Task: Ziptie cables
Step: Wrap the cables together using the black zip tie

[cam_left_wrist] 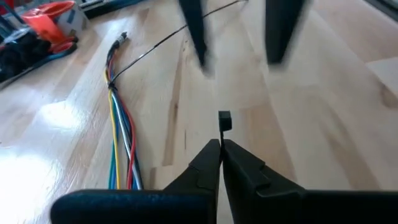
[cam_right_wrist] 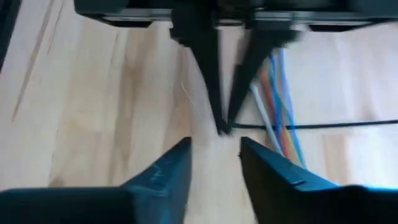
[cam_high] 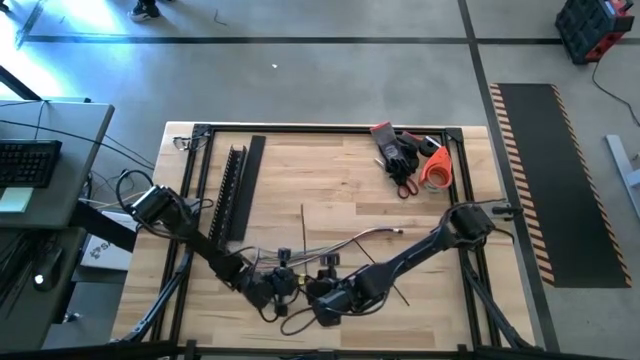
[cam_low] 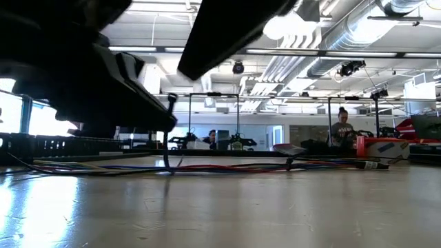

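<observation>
You are partway into the tie: the cables (cam_left_wrist: 120, 134) lie loose along the near part of the wooden table (cam_high: 330, 180), fanning out in separate blue, yellow, red and white strands, though a cinched zip tie already shows around them near the connector end, and whether the second zip tie (cam_left_wrist: 224, 121) passes around them cannot be told. The left gripper (cam_left_wrist: 221, 149) sits just beside the bundle at the table's near edge with its 2 fingers pinched together on the thin black strap of that tie, whose small square head stands up just beyond the tips. The right gripper (cam_right_wrist: 214, 152) faces it from close by, its fingers a narrow gap apart and holding nothing; it looks ready to take the strap's other end. My reading is that threading, pulling tight and any trimming are all left to you. The wires are thin, glossy and limp, and will likely slide apart unless gathered; the strap is stiff, slim plastic. The tabletop is pale, smooth planked wood with a soft sheen. A black comb-slotted rail (cam_high: 236, 190) lies at the far left, well apart from the work, and a heap of gloves (cam_high: 398, 150) with scissors (cam_high: 403, 185) and an orange roll of tape (cam_high: 436, 168) sits at the far right corner.
</observation>
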{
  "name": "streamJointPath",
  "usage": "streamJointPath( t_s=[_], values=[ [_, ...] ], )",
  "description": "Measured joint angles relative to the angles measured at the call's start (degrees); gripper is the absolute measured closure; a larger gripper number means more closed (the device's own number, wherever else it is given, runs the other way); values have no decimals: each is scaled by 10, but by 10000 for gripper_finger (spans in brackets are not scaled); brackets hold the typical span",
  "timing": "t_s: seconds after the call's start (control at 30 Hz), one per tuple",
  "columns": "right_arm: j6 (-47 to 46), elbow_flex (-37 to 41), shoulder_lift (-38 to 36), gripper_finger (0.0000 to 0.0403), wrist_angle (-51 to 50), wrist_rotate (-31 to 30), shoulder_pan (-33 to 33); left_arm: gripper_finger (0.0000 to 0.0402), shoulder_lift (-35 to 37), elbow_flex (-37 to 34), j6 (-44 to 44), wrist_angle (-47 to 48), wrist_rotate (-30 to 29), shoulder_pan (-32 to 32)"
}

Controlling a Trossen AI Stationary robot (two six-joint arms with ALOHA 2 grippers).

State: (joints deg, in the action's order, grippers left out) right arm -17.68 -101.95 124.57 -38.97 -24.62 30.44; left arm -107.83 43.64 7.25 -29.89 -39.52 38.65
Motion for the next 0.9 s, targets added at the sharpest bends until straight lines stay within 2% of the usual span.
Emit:
streamJointPath(
  t_s=[0.17, 0.23, 0.33, 0.43, 0.53, 0.67, 0.8, 0.9],
  values=[
    [14, 11, -33, 224, -21, -87, 6, 401, -1, -7, 21, -5, -42, 25],
    [12, 32, -47, 215, -14, -95, -9, 401, -1, -20, 40, -13, -49, 28],
    [19, 89, -61, 213, 33, -87, -43, 401, -2, -56, 51, -79, -50, 28],
    [40, 170, -73, 213, 133, -49, -90, 402, -2, -94, 42, -163, -37, 22],
    [51, 251, -81, 212, 255, 21, -151, 401, -2, -121, 33, -215, -4, 7],
    [31, 342, -81, 212, 408, 144, -238, 401, -2, -127, 33, -234, 35, -17],
    [-18, 405, -81, 212, 532, 222, -315, 401, -2, -125, 38, -234, 77, -31],
    [-24, 424, -74, 212, 606, 277, -359, 401, -2, -125, 42, -233, 94, -37]
  ],
)
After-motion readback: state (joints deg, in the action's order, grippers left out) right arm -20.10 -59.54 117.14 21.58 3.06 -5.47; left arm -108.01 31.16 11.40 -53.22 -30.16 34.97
